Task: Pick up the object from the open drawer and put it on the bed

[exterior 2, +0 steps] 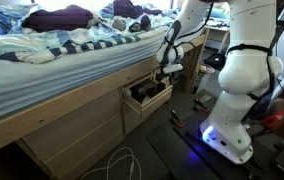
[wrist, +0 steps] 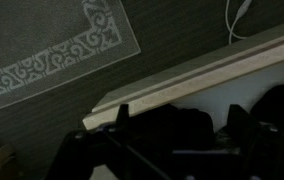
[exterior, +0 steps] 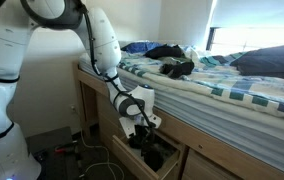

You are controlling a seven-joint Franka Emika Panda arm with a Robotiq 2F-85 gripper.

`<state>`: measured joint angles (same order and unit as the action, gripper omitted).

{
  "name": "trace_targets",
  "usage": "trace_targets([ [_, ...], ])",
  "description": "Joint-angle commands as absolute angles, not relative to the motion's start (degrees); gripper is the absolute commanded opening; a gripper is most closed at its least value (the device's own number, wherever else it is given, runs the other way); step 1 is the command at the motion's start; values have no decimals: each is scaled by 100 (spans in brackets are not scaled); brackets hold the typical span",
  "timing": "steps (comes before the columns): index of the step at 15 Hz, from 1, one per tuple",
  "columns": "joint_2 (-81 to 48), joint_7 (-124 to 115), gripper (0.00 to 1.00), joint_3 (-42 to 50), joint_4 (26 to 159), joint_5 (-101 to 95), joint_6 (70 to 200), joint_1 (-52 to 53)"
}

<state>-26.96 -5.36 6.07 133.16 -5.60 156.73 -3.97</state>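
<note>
The open wooden drawer (exterior: pixel 125 152) sticks out from under the bed (exterior: pixel 222 88); it shows in both exterior views (exterior 2: pixel 132 106). A dark object (wrist: pixel 172 128) lies inside it, also seen in an exterior view (exterior: pixel 157 157). My gripper (wrist: pixel 181 112) hangs low over the drawer, fingers spread wide on either side of the dark object. It appears open and not closed on anything. In both exterior views the gripper (exterior: pixel 142 127) (exterior 2: pixel 166 76) is at the drawer mouth. The bed (exterior 2: pixel 42 70) has a striped blue and white cover.
Dark clothes (exterior: pixel 177 67) and a dark pillow (exterior: pixel 267 62) lie on the bed. A patterned rug (wrist: pixel 52 50) covers the floor beside the drawer's wooden edge (wrist: pixel 182 75). Cables (exterior 2: pixel 117 165) lie on the floor. The robot base (exterior 2: pixel 232 130) stands close to the drawer.
</note>
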Motion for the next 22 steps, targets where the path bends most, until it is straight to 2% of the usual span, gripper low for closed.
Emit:
trace_targets([
  [1, -2999, -273, 100, 660, 13170, -541, 15880, -447],
  [10, -3306, -497, 100, 957, 12707, -514, 15463, -348],
  [22, -3563, -429, 100, 959, 12734, -511, 16338, -405],
])
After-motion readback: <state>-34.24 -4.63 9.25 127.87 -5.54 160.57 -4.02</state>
